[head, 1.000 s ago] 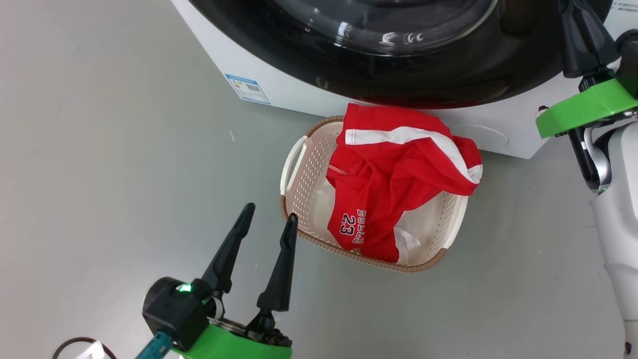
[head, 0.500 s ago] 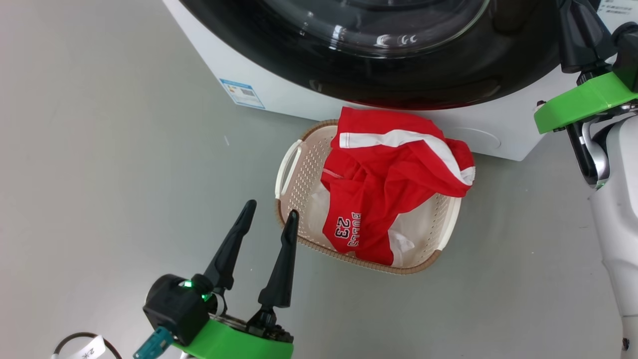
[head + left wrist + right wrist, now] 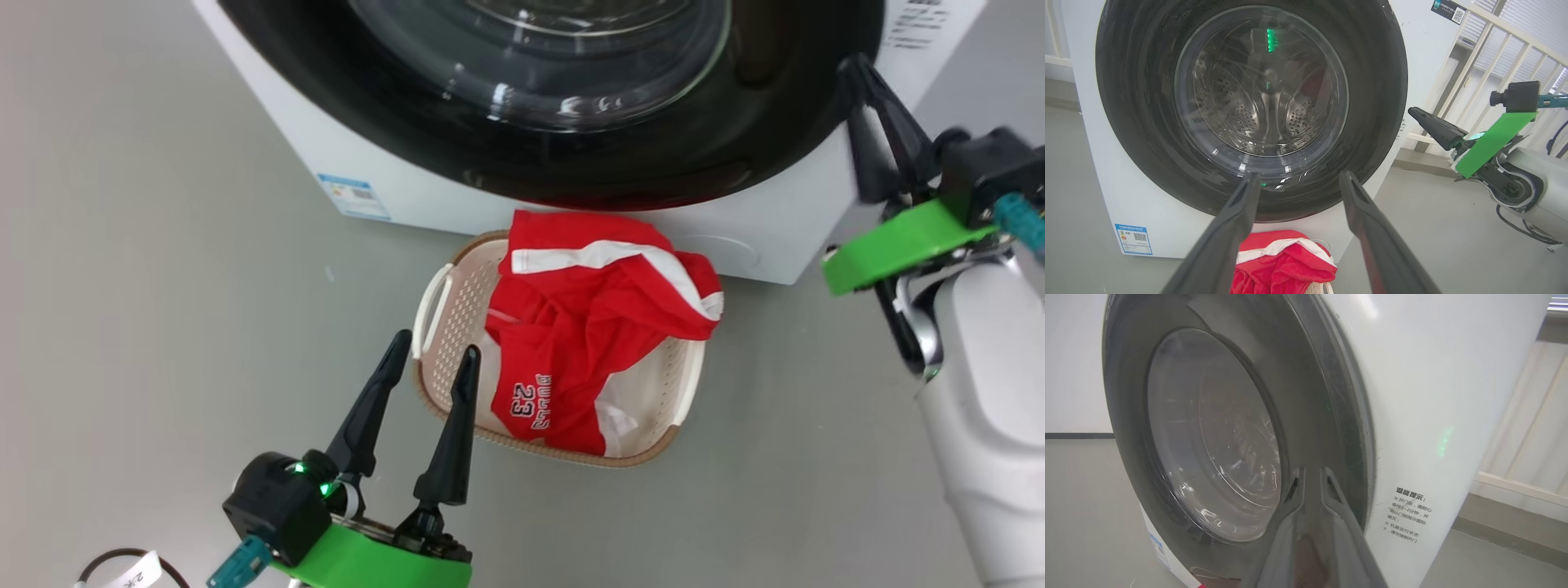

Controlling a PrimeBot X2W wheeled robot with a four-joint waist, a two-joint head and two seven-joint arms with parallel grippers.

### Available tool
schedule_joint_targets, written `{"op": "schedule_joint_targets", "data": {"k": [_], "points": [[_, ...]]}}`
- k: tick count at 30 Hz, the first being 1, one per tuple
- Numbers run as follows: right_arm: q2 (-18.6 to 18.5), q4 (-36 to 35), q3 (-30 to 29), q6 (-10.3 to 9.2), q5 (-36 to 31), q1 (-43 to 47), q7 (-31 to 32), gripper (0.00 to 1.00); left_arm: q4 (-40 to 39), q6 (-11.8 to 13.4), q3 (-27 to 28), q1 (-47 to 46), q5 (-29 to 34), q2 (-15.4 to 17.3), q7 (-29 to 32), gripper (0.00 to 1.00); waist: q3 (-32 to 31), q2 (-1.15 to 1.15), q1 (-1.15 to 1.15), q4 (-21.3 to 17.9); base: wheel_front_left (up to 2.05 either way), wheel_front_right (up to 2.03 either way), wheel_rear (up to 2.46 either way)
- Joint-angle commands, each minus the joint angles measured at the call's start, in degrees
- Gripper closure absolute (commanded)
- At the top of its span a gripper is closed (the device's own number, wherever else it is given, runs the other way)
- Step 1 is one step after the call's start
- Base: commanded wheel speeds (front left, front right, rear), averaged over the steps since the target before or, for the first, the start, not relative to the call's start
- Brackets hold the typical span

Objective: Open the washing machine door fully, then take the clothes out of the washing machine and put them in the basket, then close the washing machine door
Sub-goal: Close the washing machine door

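Your left gripper (image 3: 437,343) hovers with its fingers spread wide, just beside the cream basket (image 3: 457,286). The basket sits on the grey floor (image 3: 163,286) in front of the white washing machine (image 3: 424,188) and holds the red clothes (image 3: 588,318), with "23" showing. Your right gripper (image 3: 857,73) is starting to open, its fingers slightly apart with nothing between them, at the right edge of the glossy black washing machine door (image 3: 1126,102), which lies flush against the machine.
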Motion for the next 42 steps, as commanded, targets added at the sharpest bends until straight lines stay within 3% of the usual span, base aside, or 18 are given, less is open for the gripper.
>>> {"op": "schedule_joint_targets", "data": {"k": [1, 10, 22, 42], "points": [[1.05, -2.11, 1.44, -0.22, -0.65, 1.25, 0.06, 0.0, -1.21, -0.33, 2.0, 0.51, -0.15, 0.4, -0.44, 0.0, -1.56, 0.0, 0.0, -1.73, 0.0, 0.0, 0.0], [3.1, -7.05, 2.39, -0.22, -2.76, 8.75, 0.06, 0.0, -0.79, 0.09, 3.08, 1.74, 0.07, 0.4, -0.44, 0.0, -4.27, 0.0, 0.0, -6.09, 0.0, 0.0, 0.0], [5.57, -15.34, -2.24, -0.22, -3.98, 19.41, 0.06, 0.0, -1.03, 0.04, 6.1, 3.67, 0.98, 0.4, -0.44, 0.0, -9.16, 0.0, 0.0, -12.14, 0.0, 0.0, 0.0], [6.69, -22.66, -3.29, -0.22, -2.13, 36.02, 0.06, 0.0, 1.33, 0.92, 10.08, 8.88, 6.94, 0.53, -0.44, 0.0, -16.29, 0.0, 0.0, -16.54, 0.0, 0.0, 0.0]]}}
